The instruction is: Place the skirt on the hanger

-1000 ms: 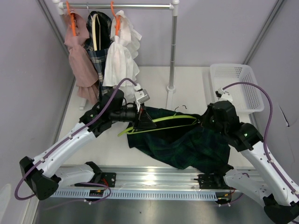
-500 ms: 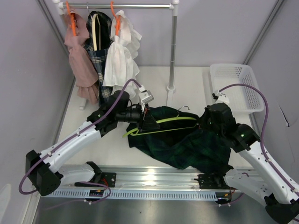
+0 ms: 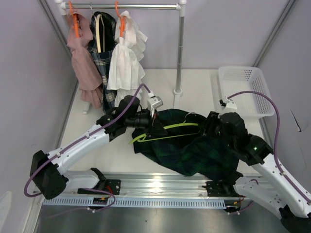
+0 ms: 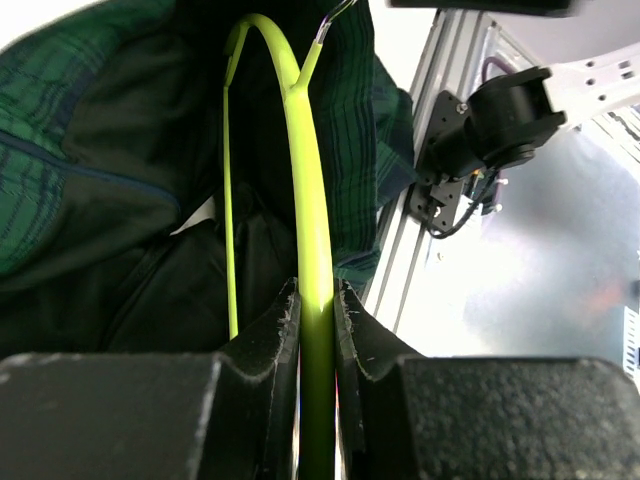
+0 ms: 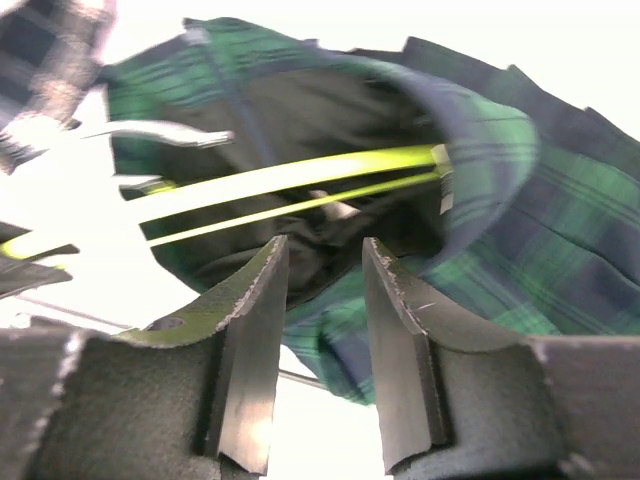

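Observation:
A dark green tartan skirt (image 3: 194, 150) lies crumpled on the table between my two arms. A lime-green hanger (image 3: 167, 130) lies across it, one end pushed inside the waist opening (image 5: 330, 215). My left gripper (image 3: 154, 125) is shut on the hanger's bar (image 4: 312, 230) near its left end. My right gripper (image 3: 210, 127) is open and empty, just above the skirt's right side, with the waistband (image 5: 480, 150) and hanger (image 5: 290, 180) ahead of its jaws.
A clothes rail (image 3: 126, 7) at the back holds a pink garment (image 3: 82, 58), a plaid one (image 3: 103, 58) and a white one (image 3: 126, 53) on hangers. Its post (image 3: 180, 48) stands just behind the skirt. A white basket (image 3: 245, 90) sits at the right.
My left gripper has carried the hanger to the right, deeper into the skirt. My right gripper has shifted slightly left and down over the skirt.

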Robot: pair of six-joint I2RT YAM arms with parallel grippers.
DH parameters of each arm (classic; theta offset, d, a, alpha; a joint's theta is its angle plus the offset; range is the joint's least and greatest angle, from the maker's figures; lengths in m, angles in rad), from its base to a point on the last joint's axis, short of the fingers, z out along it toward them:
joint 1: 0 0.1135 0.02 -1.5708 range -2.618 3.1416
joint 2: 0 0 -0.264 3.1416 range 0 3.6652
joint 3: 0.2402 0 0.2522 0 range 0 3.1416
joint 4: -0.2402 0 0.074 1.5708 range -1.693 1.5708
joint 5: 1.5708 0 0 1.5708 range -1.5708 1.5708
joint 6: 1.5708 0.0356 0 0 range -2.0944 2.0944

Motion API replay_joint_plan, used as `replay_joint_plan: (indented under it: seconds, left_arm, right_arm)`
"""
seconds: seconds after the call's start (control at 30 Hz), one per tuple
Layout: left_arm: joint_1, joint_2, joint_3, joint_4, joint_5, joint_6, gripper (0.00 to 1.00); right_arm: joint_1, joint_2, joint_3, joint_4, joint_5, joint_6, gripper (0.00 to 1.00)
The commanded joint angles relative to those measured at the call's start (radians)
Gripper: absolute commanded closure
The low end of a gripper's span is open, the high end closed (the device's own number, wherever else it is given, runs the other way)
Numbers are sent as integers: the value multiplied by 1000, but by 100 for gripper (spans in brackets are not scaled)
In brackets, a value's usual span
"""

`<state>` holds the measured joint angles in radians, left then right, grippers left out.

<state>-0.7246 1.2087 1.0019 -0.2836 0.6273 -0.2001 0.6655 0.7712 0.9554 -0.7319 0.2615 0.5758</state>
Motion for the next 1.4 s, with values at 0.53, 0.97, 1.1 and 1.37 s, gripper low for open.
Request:
replay_joint_plan:
  seconds: [0.53,0.97,1.1,1.37]
  left_arm:
    - [-13,15,-2,75,2,25,100]
    - [-22,15,4,70,2,27,100]
    - [-26,18,7,70,-1,25,100]
    - [-29,22,9,70,-8,22,100]
  right_arm:
    - [255,120,-9,304,180,-1,55]
    - [256,168,-56,382,225,2,55]
    - [261,181,-61,393,235,6,56]
    - [263,195,-73,401,254,13,81]
